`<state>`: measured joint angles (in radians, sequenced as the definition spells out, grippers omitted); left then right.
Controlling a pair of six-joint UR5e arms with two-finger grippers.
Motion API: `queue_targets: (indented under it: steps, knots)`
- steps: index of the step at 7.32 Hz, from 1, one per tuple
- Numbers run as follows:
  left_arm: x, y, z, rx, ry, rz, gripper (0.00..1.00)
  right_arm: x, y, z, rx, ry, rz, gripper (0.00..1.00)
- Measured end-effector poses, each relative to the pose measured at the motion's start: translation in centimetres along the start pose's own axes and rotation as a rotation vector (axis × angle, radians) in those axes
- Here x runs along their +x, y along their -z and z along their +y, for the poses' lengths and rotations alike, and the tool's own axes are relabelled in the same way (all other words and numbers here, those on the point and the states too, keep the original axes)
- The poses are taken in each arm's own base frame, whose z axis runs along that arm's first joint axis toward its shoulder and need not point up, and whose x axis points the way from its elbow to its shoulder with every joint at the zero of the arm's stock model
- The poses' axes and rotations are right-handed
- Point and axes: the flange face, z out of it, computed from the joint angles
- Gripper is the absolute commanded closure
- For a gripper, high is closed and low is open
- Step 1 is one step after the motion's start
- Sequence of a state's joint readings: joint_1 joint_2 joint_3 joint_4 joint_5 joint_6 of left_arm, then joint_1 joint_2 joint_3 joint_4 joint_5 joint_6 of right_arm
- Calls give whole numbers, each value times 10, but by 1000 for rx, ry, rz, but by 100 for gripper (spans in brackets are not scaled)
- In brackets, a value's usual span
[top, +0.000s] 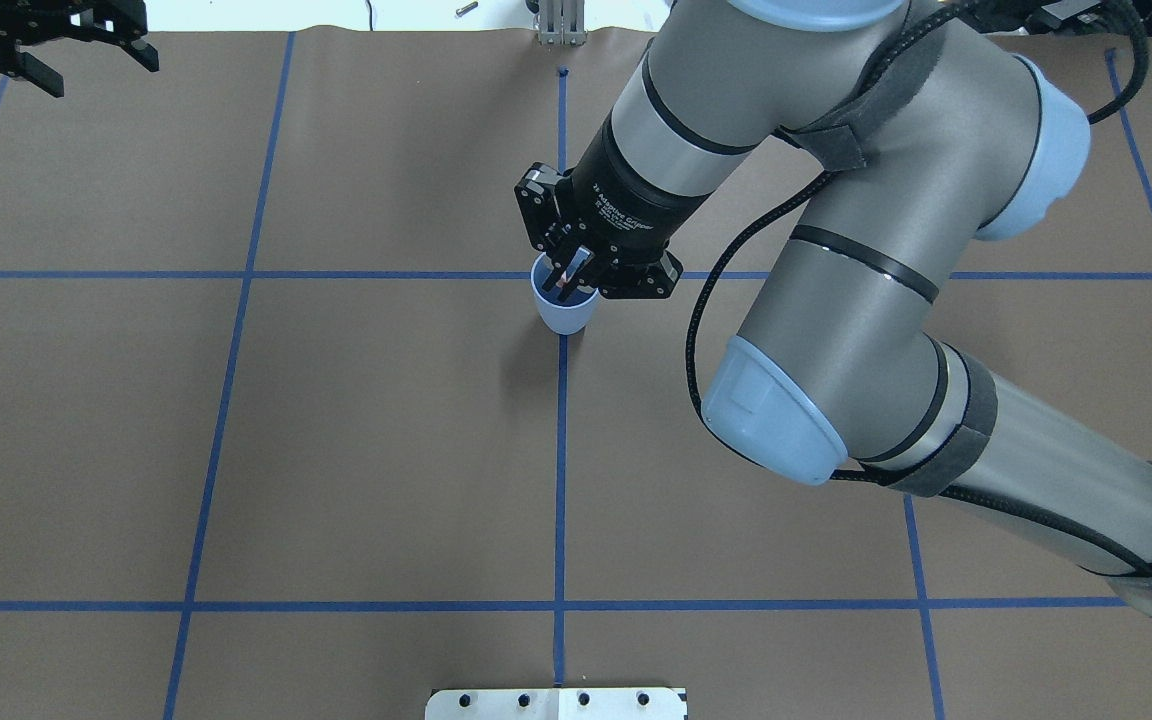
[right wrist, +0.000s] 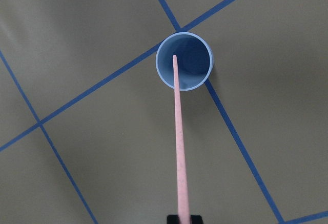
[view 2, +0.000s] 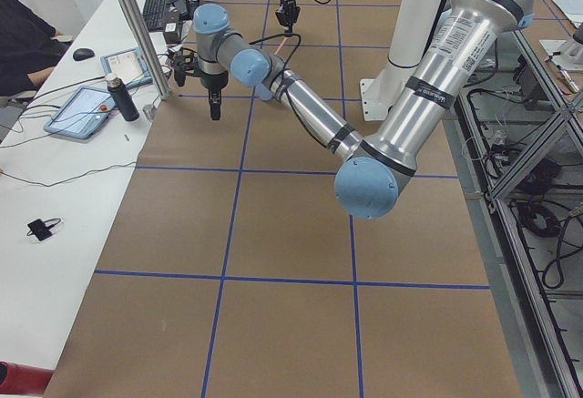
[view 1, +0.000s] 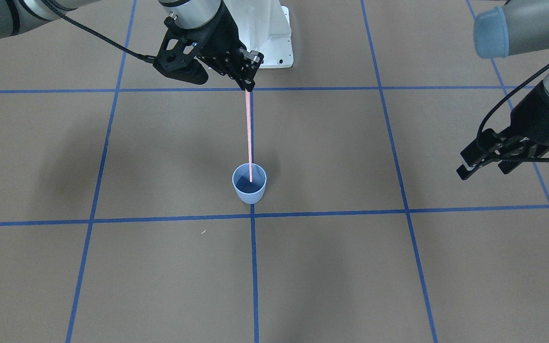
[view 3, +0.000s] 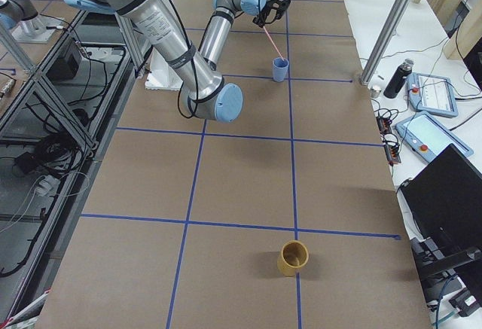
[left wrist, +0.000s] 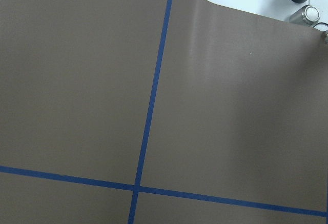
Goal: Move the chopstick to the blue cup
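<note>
The blue cup (view 1: pixel 249 190) stands upright on the brown table where two blue tape lines cross. My right gripper (view 1: pixel 248 86) hangs above it, shut on the top end of the pale-pink chopstick (view 1: pixel 249 133). The stick hangs almost vertical, and its lower tip lies inside the outline of the cup's mouth. In the right wrist view the chopstick (right wrist: pixel 178 147) runs from the fingertips to the cup (right wrist: pixel 197 78). From overhead the right gripper (top: pixel 571 282) covers part of the cup (top: pixel 566 315). My left gripper (top: pixel 86 60) is far off at the table's edge, open and holding nothing.
A yellow-brown cup (view 3: pixel 293 257) stands upright far along the table on the robot's right. The robot's white base (view 1: pixel 274 38) is behind the cup. A side bench holds a bottle (view 3: pixel 397 78) and tablets (view 3: pixel 435 92). A person's arm (view 2: pixel 23 43) rests there.
</note>
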<state>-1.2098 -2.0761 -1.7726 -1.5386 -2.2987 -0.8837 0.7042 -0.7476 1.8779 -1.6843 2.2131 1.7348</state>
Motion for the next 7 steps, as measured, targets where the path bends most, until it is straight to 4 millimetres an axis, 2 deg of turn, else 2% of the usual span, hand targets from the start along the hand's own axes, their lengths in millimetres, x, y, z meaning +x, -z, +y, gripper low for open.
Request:
queue_targets:
  steps: [3,4,5,7]
  knots:
    - [1,2,1,-21,0,20,2,8,-24,-2,-6,-4,38,100]
    - [1,2,1,-23,1,22,2,9,-35,-4,-8,-4,54,58]
    - [1,2,1,-23,1,23,2,11,-44,-7,-9,-1,68,1]
    - [-3,1,2,-26,4,20,2,8,-48,-10,11,17,67,0]
